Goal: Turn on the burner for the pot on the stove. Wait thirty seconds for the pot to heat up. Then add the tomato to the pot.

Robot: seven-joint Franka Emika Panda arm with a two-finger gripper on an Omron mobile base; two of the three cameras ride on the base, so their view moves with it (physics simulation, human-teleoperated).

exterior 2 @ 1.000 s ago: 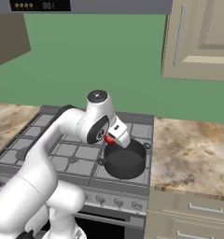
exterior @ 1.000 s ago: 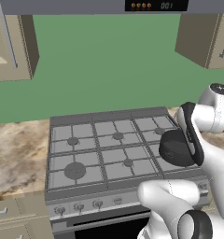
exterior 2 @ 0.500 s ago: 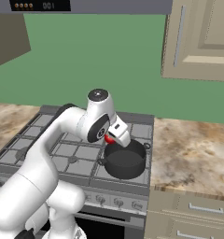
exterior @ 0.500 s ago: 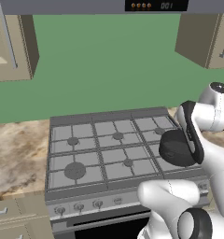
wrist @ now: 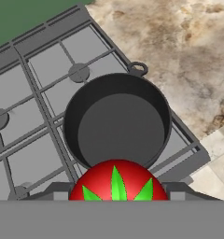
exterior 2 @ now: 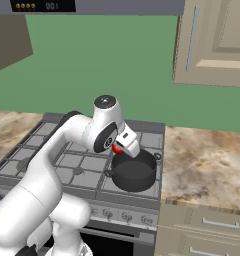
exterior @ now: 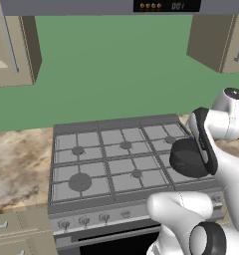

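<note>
White arm arched forward from the base, elbow raised, wrist bent downward; tool (exterior 2: 123, 146) closed on small round red tomato (wrist: 117, 181)

On the stove (exterior: 116, 159) the dark pot (exterior: 187, 158) sits on its front right grate, partly behind my white arm (exterior: 216, 144). The stove's knobs (exterior: 94, 218) run along its front edge; marbled counter (exterior: 17, 164) lies left of the stove.

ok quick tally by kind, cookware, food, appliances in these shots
cookware: 1, the pot
food: 1, the tomato, held in the gripper above the pot
appliances: 2, the stove and the range hood
total: 4
</note>
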